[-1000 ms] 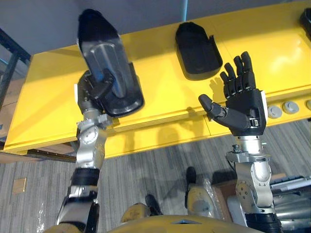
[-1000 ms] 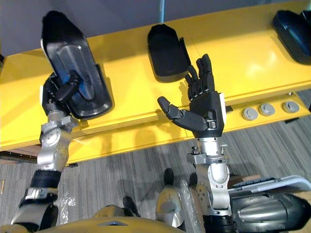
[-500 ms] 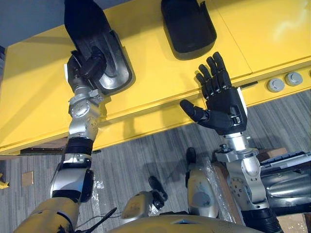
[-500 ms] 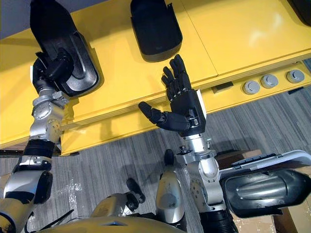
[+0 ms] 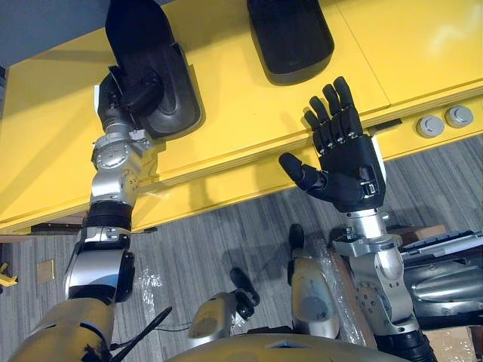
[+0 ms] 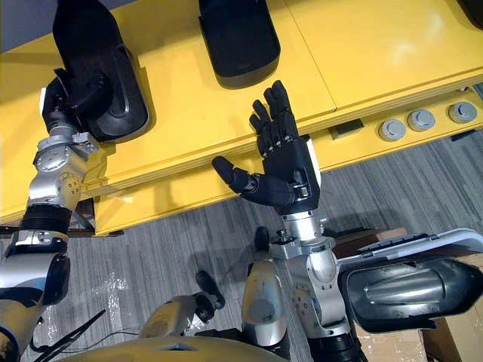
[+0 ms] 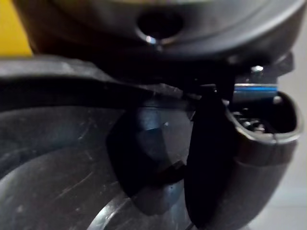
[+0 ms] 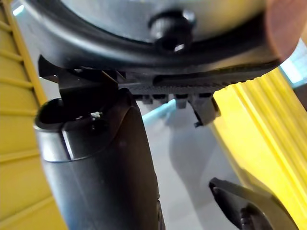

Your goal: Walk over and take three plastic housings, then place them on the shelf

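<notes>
2 black housings [image 5: 290,38] on the yellow shelf [image 5: 249,113] already, left hand [image 5: 139,90] wrapped round 3rd housing [image 5: 179,102], right hand [image 5: 347,170] splayed, empty.

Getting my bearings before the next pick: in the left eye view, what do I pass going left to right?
left hand shut on a black housing → second black housing → open right hand → two grey round knobs

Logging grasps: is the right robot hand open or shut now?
Open. The right robot hand holds its fingers straight and thumb spread, empty, by the yellow table edge; the left robot hand grips a plastic housing.
</notes>
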### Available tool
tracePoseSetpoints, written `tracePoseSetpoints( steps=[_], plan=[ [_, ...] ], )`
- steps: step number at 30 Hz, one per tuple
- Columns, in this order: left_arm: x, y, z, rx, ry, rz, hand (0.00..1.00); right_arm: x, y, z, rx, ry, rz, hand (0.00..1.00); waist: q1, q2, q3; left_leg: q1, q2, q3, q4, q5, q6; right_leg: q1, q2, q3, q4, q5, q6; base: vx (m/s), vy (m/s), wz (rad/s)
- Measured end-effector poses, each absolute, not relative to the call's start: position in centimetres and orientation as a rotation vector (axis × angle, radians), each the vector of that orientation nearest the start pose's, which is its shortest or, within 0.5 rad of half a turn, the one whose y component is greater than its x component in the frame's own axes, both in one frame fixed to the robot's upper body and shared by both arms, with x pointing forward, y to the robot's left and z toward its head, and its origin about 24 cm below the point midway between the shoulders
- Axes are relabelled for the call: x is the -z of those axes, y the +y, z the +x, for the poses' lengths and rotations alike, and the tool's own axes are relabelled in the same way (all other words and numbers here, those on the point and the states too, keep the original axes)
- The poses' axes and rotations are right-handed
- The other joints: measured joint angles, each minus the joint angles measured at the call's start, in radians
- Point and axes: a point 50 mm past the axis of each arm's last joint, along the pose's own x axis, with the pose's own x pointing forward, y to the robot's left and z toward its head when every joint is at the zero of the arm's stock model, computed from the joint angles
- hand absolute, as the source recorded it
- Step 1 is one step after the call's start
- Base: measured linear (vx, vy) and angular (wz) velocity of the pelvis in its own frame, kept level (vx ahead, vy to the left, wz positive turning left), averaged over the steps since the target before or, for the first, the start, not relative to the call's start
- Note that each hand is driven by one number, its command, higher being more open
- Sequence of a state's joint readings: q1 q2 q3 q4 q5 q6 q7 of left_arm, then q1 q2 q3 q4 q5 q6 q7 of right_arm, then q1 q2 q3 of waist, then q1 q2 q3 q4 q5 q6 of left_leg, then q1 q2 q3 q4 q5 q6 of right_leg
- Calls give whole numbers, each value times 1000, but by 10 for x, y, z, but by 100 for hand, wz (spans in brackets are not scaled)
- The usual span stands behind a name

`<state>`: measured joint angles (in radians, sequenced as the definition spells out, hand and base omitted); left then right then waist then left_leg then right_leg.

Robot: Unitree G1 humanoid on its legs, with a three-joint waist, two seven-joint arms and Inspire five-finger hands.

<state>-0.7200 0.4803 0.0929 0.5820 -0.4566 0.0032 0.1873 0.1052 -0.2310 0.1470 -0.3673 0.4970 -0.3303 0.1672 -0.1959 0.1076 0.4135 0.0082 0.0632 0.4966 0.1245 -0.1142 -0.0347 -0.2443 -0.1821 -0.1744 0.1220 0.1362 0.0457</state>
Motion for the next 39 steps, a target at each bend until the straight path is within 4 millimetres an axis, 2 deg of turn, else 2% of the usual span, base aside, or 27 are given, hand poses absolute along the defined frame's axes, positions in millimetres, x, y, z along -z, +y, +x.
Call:
tracePoseSetpoints(
  steps=[12, 18, 23, 25, 27, 29, 32, 34, 39],
  plan=[
    [-167, 268, 377, -387, -115, -81, 100, -129, -144, 213, -346, -547, 279, 100, -6, -2, 1, 3, 5, -11, 19, -5, -5, 23, 4, -11, -11, 1, 9, -39, -23, 2],
    [-160, 269, 378, -413, -81, -99, 100, -130, -145, 213, -343, -551, 279, 100, -5, -6, -2, 34, 20, -12, 28, -17, -11, 88, 24, -16, -76, 21, 23, -9, -12, -2],
    [-155, 265, 379, -407, -52, -68, 100, -130, -146, 213, -347, -555, 276, 100, -3, -11, -47, 37, 19, -12, 25, -21, -11, 120, 32, -24, -143, 60, 13, 16, 1, 1],
    [-150, 263, 379, -382, -30, -54, 100, -131, -145, 212, -360, -568, 268, 100, -1, -22, -64, 68, 19, -13, 12, -21, -11, 159, 37, -29, -173, 68, 13, 53, 2, 1],
    [-146, 260, 379, -353, -11, -34, 100, -131, -144, 211, -363, -578, 212, 100, 1, -27, -84, 79, 18, -19, 7, -21, -12, 181, 38, -40, -193, 71, 15, 29, 2, 8],
    [-150, 256, 379, -317, -23, -19, 100, -132, -143, 210, -376, -595, 140, 100, 9, -30, -100, 91, 19, -24, 2, -21, -12, 196, 40, -44, -199, 73, 15, 18, 1, 8],
    [-172, 246, 379, -224, -120, -13, 100, -131, -144, 213, -403, -596, 38, 100, 36, -30, -125, 106, 18, -29, -7, -21, -13, 211, 40, -48, -199, 73, 15, -6, 6, 3],
    [-189, 240, 377, -189, -191, 15, 100, -127, -141, 224, -428, -572, -16, 100, 45, -31, -162, 106, 17, -40, -8, -21, -13, 219, 37, -65, -200, 73, 14, -34, 14, 14],
    [-201, 248, 372, -194, -238, 116, 100, -132, -140, 233, -436, -589, -69, 100, 76, -23, -201, 122, 18, -56, -8, -22, -14, 246, 34, -86, -201, 72, 13, -51, -1, 11]
  ],
)
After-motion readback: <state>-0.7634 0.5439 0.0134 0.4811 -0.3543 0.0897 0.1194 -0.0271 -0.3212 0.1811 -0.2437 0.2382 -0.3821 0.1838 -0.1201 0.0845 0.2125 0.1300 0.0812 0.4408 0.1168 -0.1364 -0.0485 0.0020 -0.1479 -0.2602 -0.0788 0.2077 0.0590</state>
